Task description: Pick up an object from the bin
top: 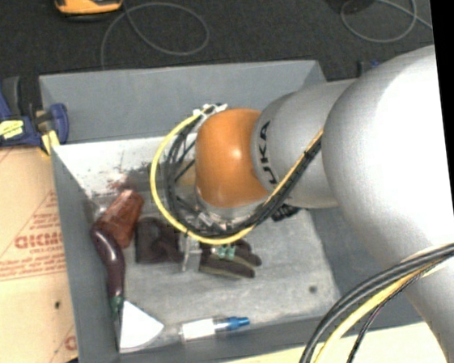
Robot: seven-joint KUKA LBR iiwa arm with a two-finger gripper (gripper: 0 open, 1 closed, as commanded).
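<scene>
1. Beneath the arm's orange wrist cover (229, 160), the gripper (208, 248) sits low over the middle of the grey metal bin (306, 269), ringed by a loop of yellow cable (158, 188).
2. Whether the gripper is open or closed cannot be told, as the cover and the cables hide most of it from the camera.
3. Closest to the gripper is a dark brown flat piece (236, 265) with a speck of green at its upper edge. It lies on the bin floor just below and to the right of the gripper as the camera sees it. Whether the two touch cannot be told.
4. Just to the gripper's left rests a dark brown lump (156, 241), also on the bin floor.
5. Farther left of the gripper, a reddish-brown block (121, 213) leans toward the bin's left wall. A dark purple, aubergine-like curved piece (110, 259) lies beside it along that wall, and the two look to be touching.
6. Well apart from the gripper, toward the bin's near wall, a white marker with a blue cap (215, 326) lies flat. A white wedge (137, 325) fills the near left corner, its tip close to the lower end of the purple piece.
</scene>
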